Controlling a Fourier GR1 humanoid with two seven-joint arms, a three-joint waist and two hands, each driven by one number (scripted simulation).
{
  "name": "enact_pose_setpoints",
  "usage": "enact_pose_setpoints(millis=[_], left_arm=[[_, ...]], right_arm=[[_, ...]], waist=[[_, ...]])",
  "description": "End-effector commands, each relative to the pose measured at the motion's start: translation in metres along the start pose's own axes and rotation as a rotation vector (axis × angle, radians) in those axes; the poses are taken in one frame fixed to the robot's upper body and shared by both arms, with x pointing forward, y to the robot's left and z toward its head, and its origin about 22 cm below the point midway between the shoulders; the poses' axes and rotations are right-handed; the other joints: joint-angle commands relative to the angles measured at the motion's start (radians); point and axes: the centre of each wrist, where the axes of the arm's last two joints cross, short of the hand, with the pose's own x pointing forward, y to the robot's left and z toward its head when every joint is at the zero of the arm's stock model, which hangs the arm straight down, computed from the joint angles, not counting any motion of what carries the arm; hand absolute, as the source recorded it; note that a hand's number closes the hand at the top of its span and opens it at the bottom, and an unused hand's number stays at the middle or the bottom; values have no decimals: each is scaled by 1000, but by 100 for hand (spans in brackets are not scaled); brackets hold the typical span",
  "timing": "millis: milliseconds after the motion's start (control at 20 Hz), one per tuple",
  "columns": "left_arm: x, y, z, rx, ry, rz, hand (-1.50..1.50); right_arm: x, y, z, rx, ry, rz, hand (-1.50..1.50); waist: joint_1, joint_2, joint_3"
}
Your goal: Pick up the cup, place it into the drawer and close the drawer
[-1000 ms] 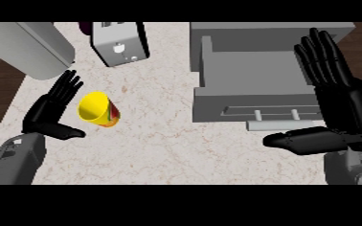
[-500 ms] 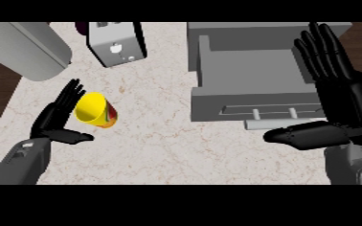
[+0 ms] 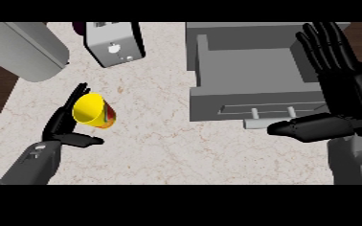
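Head view: the yellow cup [image 3: 93,111] stands upright on the counter [image 3: 163,139] at middle left, unmoved. The left hand [image 3: 63,127] has closed in since a second ago, straight released fingers now touching the cup's left rim. The right hand [image 3: 332,93] stays released at the right, beside the open drawer [image 3: 247,79]

Yellow cup [image 3: 91,111] beside open left hand [image 3: 62,126]; drawer [image 3: 249,79] open.
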Motion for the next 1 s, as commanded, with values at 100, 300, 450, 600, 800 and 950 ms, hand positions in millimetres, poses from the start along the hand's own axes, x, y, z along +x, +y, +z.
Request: enact_pose_setpoints(millis=[100,300,450,600,800,950], left_arm=[[0,15,13,-43,-90,70,-150],[-6,-6,2,-68,-108,85,-150],[-10,-14,1,-75,-113,86,-150],[-9,-33,-15,-123,-106,136,-150],[-7,-25,-11,-179,-103,230,150],[-7,-42,-21,-168,-228,190,150]], right_arm=[[14,3,-1,13,3,-10,-150],[-11,-8,10,-7,-2,-12,-150],[4,10,1,9,-1,-2,-150],[8,2,-13,-1,-6,2,-150],[5,-1,4,9,-1,-5,-150],[2,-8,1,-12,-6,11,-150]], waist=[[-6,0,-1],[-8,6,0],[-9,4,-2],[-4,4,-1],[-17,1,-1],[-9,3,-1]])
